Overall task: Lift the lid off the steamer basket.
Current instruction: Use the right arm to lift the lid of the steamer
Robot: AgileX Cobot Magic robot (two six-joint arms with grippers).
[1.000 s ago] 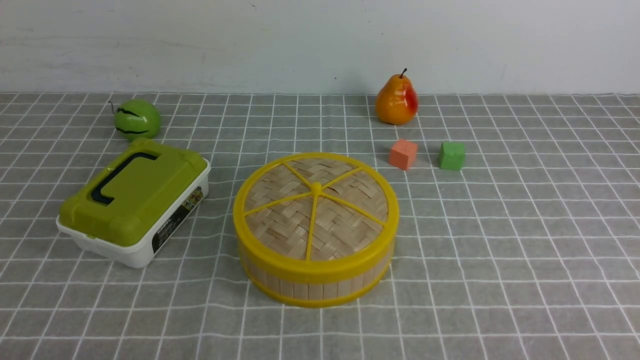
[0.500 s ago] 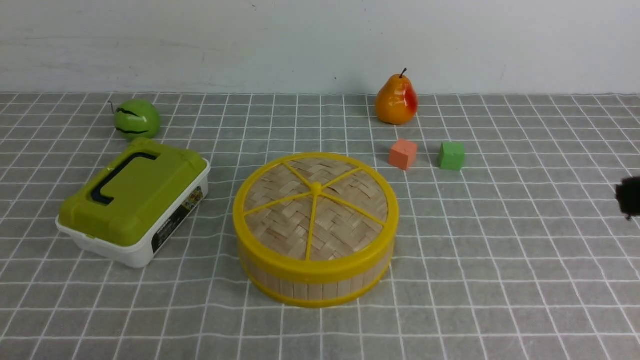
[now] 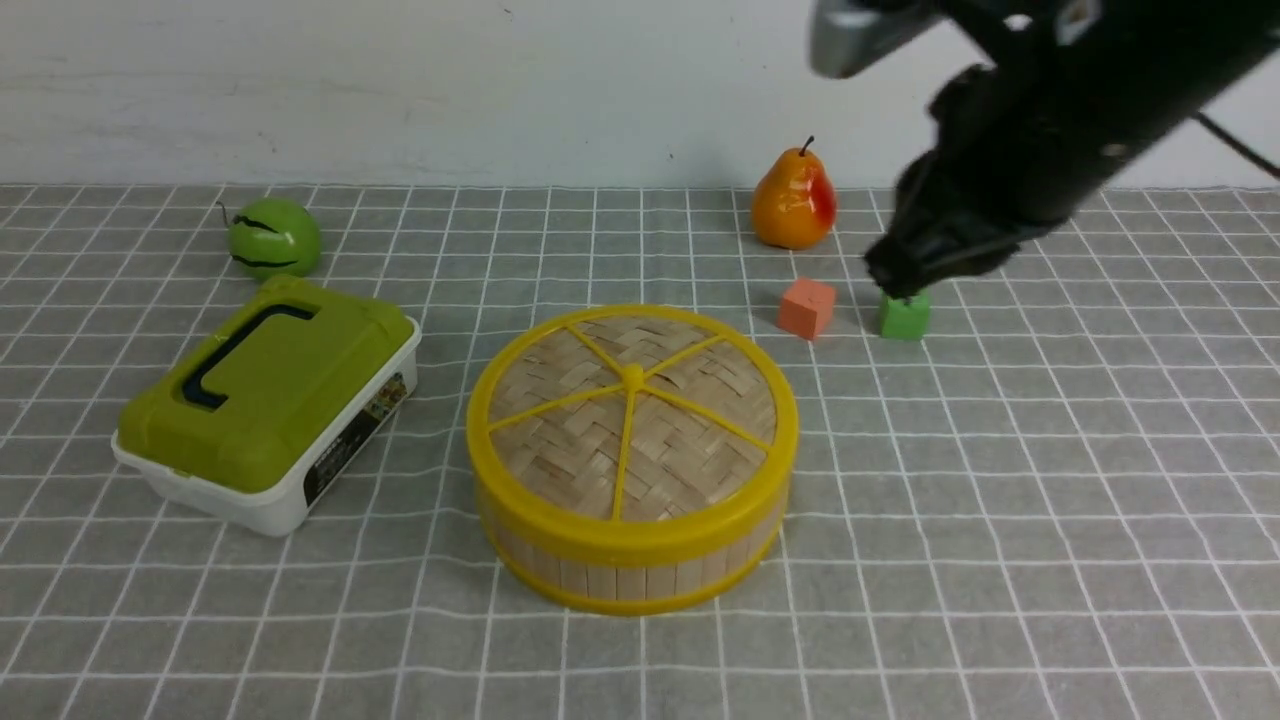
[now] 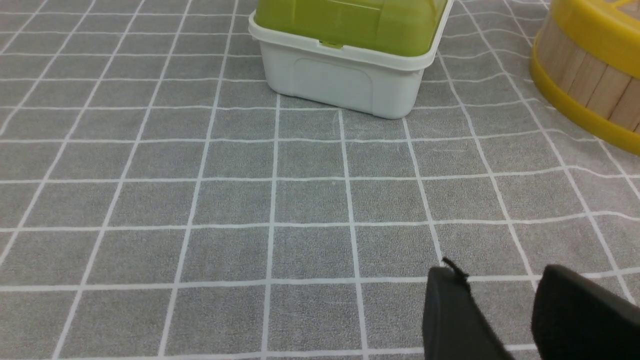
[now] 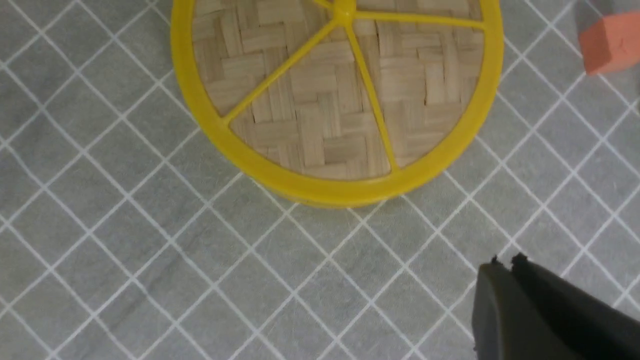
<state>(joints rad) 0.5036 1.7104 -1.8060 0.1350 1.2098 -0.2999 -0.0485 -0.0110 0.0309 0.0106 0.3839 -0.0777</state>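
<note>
The right jaws look pressed together. In the right wrist view the 2 dark fingers (image 5: pixel 505 310) meet with only a thin seam between their tips, and they hold nothing. In the front view the right arm (image 3: pixel 1040 130) reaches in from the upper right, blurred. Its tip shows just over the green block (image 3: pixel 905 316), though I cannot tell how high above the block it hangs. Its wrist camera looks down on the lid from off to one side, and the fingers are over bare cloth, clear of the rim.

The left jaws stand open. In the left wrist view the 2 black fingers (image 4: pixel 450 315) have a strip of counter (image 4: pixel 200 200) showing between them, and nothing is in their grip. They are low over the cloth, well apart from the white box (image 4: pixel 345 80) ahead of them.

The lid (image 3: pixel 632 415) sits flat and closed on the steamer basket (image 3: pixel 630 578), its 5 yellow spokes meeting at the centre knob. The basket stands in the middle of the grey checked counter.

Left of it lies the white box with a green top and a dark handle, turned at an angle. Beyond that box is a round green fruit (image 3: pixel 273 237). An orange block (image 3: pixel 806 308) lies beside the green block, behind and to the right of the basket. A pear (image 3: pixel 793 203) stands upright near the wall.
</note>
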